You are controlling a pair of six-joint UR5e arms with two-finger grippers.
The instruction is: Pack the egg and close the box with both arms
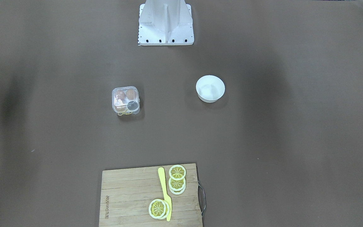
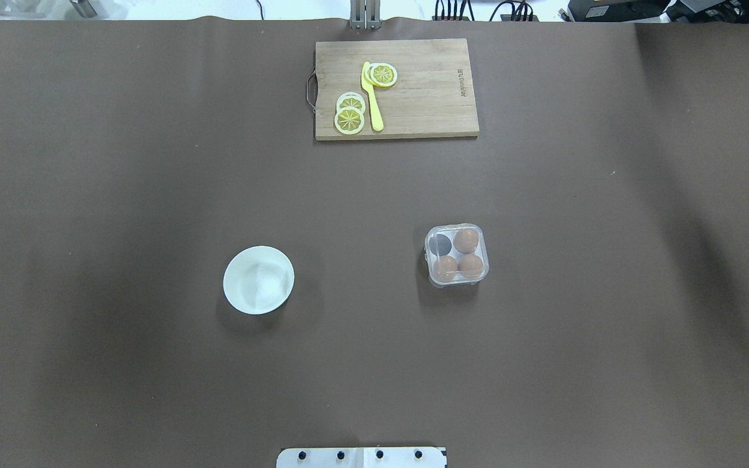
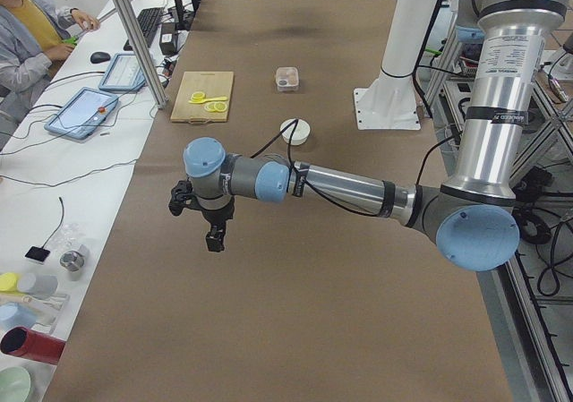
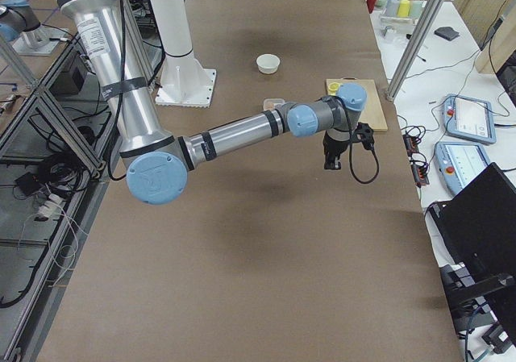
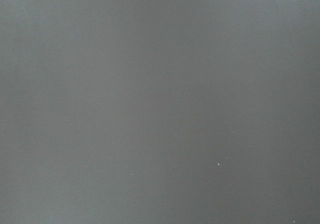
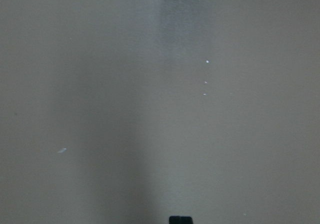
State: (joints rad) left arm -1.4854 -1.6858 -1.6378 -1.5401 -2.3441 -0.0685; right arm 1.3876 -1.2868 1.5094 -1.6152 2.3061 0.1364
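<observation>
The box [image 2: 456, 256] is a small clear case to the right of the table's middle in the overhead view, and its lid lies down over the cups. Three alike brown eggs [image 2: 466, 240] sit in three cups; the fourth cup [image 2: 440, 244] is dark and holds none. The box also shows in the front-facing view [image 1: 125, 100]. My left gripper [image 3: 215, 239] hangs over bare table far from the box; I cannot tell whether it is open. My right gripper [image 4: 329, 165] hangs over bare table on the other side; it is shut. Both wrist views show only brown table.
A round white bowl [image 2: 259, 279], with nothing in it, stands left of the middle. A wooden cutting board [image 2: 426, 104] with lemon slices [image 2: 350, 119] and a yellow knife [image 2: 372, 97] lies at the far edge. The white base stand [image 1: 165, 23] is on the robot's side.
</observation>
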